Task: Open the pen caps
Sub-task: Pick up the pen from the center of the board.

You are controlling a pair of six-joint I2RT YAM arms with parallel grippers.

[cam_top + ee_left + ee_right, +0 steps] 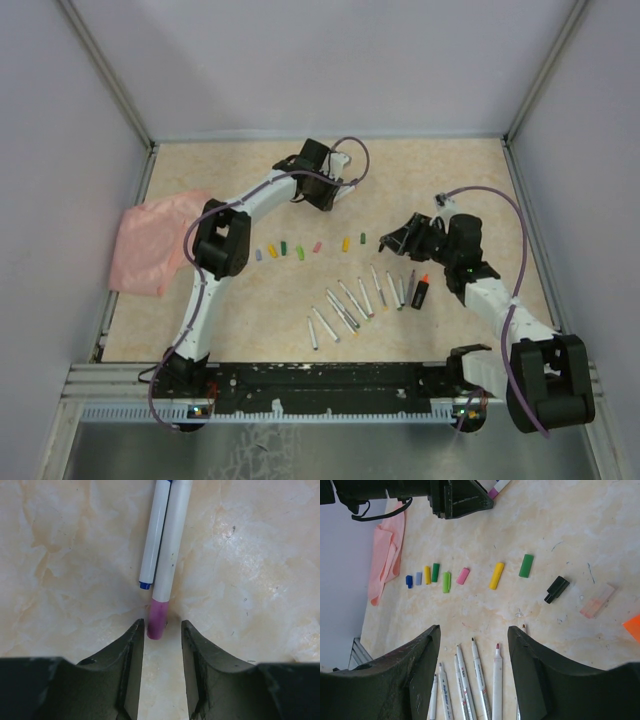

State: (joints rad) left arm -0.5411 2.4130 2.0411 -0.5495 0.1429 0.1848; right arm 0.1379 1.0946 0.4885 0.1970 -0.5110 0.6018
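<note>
1. the left gripper [162,626], jaws parted either side of a pink cap [157,621], clamps nothing yet; a gap shows on one side.
2. the cap sits on a white pen [173,540], with a blue-tipped pen [154,540] lying just beside it.
3. done well: close on the cap alone, clear of the barrel, then pull straight along the pen.
4. the right gripper [474,630] hangs wide and empty over the uncapped pens [476,680], with loose caps [496,575] beyond.
5. both pens' far ends are cut off; whether one finger touches the cap is unclear.
</note>
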